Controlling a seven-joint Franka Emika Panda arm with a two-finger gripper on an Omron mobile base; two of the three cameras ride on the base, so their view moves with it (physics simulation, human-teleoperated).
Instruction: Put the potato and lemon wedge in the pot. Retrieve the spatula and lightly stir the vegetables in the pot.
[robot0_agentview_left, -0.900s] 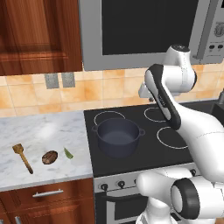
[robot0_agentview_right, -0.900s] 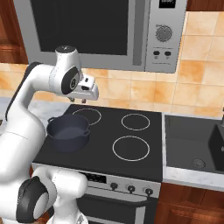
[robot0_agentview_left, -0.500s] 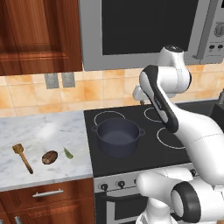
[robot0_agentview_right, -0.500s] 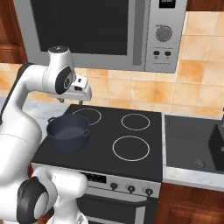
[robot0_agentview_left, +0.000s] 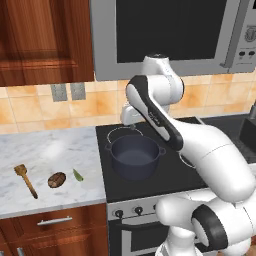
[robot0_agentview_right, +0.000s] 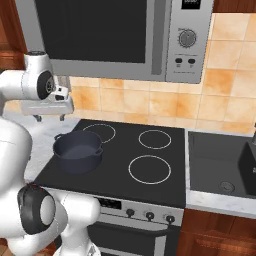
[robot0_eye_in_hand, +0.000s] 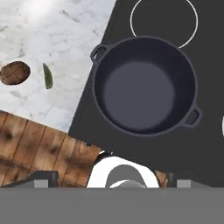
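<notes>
The dark blue-grey pot stands empty on the front left of the black cooktop, also seen in the right base view and from above in the hand view. On the marble counter to its left lie the brown potato, the green lemon wedge beside it, and the wooden spatula furthest left. My gripper hangs open and empty, high above the pot's far rim, pointing down.
The cooktop has white burner rings behind and right of the pot. A microwave hangs low above the stove. A dark sink lies to the right. Wooden cabinets sit above the marble counter.
The arm has swung left to above the pot. The jaws have spread from partly closed to wide open.
</notes>
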